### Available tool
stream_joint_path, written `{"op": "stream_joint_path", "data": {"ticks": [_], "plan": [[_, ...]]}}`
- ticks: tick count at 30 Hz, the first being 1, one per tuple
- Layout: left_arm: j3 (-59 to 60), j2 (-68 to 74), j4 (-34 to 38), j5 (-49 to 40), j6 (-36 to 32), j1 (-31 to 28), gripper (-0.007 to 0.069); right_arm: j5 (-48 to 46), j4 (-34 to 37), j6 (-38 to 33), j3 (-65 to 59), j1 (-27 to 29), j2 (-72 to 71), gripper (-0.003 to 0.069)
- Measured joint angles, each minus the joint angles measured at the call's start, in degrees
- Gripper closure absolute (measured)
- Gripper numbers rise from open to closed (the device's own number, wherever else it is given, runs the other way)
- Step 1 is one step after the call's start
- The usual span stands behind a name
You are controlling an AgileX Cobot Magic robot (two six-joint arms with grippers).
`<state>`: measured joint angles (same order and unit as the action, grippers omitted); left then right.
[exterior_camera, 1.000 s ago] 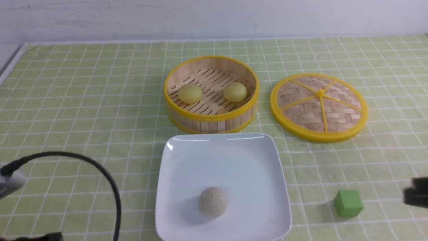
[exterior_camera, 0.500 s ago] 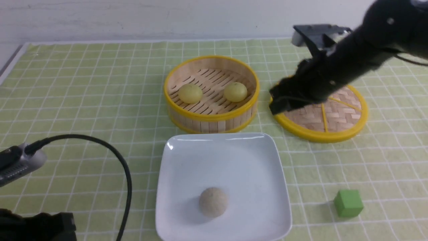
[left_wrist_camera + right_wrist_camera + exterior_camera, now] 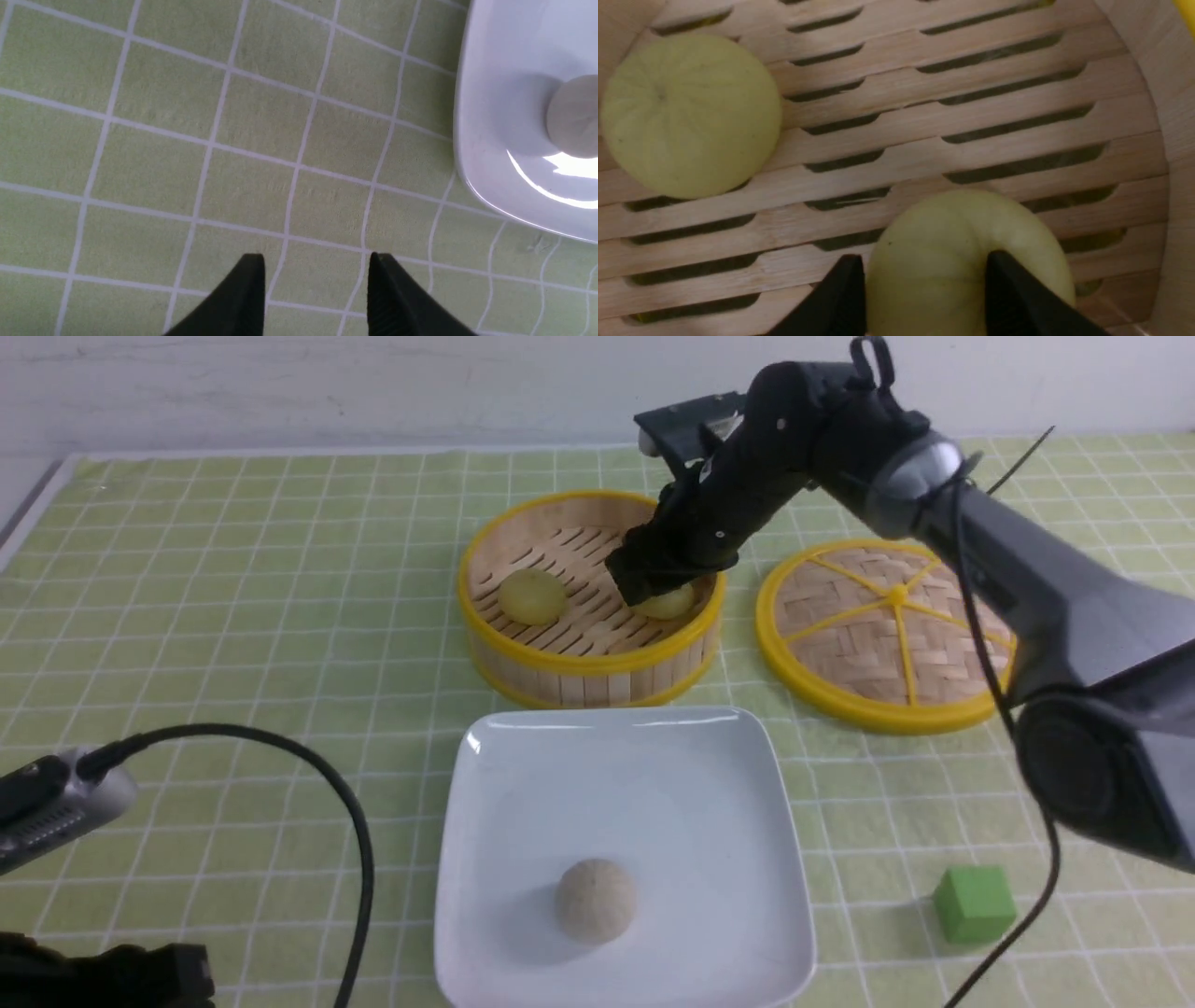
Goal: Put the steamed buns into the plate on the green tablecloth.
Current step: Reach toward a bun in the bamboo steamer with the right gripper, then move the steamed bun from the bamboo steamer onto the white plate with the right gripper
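Note:
Two pale yellow steamed buns lie in the bamboo steamer [image 3: 588,665]. The left bun [image 3: 532,595] lies free and also shows in the right wrist view [image 3: 689,114]. My right gripper [image 3: 658,588] reaches down into the steamer and is closing on the right bun [image 3: 676,606]. In the right wrist view the gripper [image 3: 922,261] is still partly open over that bun [image 3: 943,228]. The white square plate [image 3: 635,784] lies in front of the steamer on the green tablecloth [image 3: 233,616]. My left gripper [image 3: 316,261] is open and empty over the cloth beside the plate [image 3: 486,93].
A grey-beige speckled bun [image 3: 596,899] sits in the plate's near part, also seen in the left wrist view [image 3: 577,116]. The woven lid [image 3: 892,630] lies right of the steamer. A small green cube [image 3: 973,903] sits at the front right. A black cable [image 3: 345,821] loops at front left.
My right arm has swung in from the front right, passed over the lid, and come down into the steamer onto the right bun. The left arm has moved slightly.

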<state>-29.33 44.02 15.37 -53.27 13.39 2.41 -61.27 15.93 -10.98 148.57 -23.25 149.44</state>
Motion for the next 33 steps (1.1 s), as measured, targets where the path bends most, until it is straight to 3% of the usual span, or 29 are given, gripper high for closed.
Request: {"op": "stream_joint_path", "data": {"ticks": [3, 5, 7, 12, 16, 17, 18, 23, 26, 30, 32, 33], "plan": [[0.0, 0.0, 0.0, -0.1, 0.0, 0.0, 0.0304, -5.5, -0.5, 0.8, 7.0, 0.0, 3.0, 0.0428], [0.0, 0.0, 0.0, -0.2, 0.0, 0.0, 0.0305, -8.8, -1.6, 1.3, 13.0, -0.1, 4.0, 0.0611], [0.0, 0.0, 0.0, -0.2, 0.0, 0.0, 0.0306, -10.2, -3.0, 2.7, 14.6, -0.1, 2.5, 0.0648], [0.0, 0.0, 0.0, -0.2, 0.0, 0.0, 0.0306, -10.6, -4.2, 7.0, 13.2, -0.1, -6.6, 0.0648], [0.0, 0.0, 0.0, -0.2, 0.0, 0.0, 0.0306, -10.4, -3.0, 9.5, 2.0, -1.3, -18.1, 0.0648], [0.0, 0.0, 0.0, -0.2, 0.0, 0.0, 0.0306, -10.1, -2.8, 9.8, -7.4, -3.3, -23.3, 0.0648], [0.0, 0.0, 0.0, -0.2, 0.0, 0.0, 0.0306, -10.1, -2.9, 9.8, -7.4, -3.3, -23.8, 0.0648], [0.0, 0.0, 0.0, 2.2, 0.0, 0.0, 0.0306, -10.0, -7.2, 12.1, -36.7, -11.4, -32.9, 0.0641], [0.0, 0.0, 0.2, 4.0, 0.0, 0.0, 0.0306, -8.2, -9.9, 15.2, -43.9, -13.7, -33.7, 0.0632], [0.0, 0.0, 0.6, 5.8, 0.0, 0.0, 0.0307, -2.8, -13.6, 18.6, -51.4, -14.9, -33.2, 0.055], [0.0, 0.0, 0.8, 6.7, 0.0, 0.0, 0.0307, -1.2, -13.7, 19.0, -52.3, -14.9, -32.4, 0.0408], [0.0, 0.0, 0.8, 6.7, 0.0, 0.0, 0.0307, -1.0, -13.7, 19.0, -52.3, -14.9, -32.3, 0.0396]]}}
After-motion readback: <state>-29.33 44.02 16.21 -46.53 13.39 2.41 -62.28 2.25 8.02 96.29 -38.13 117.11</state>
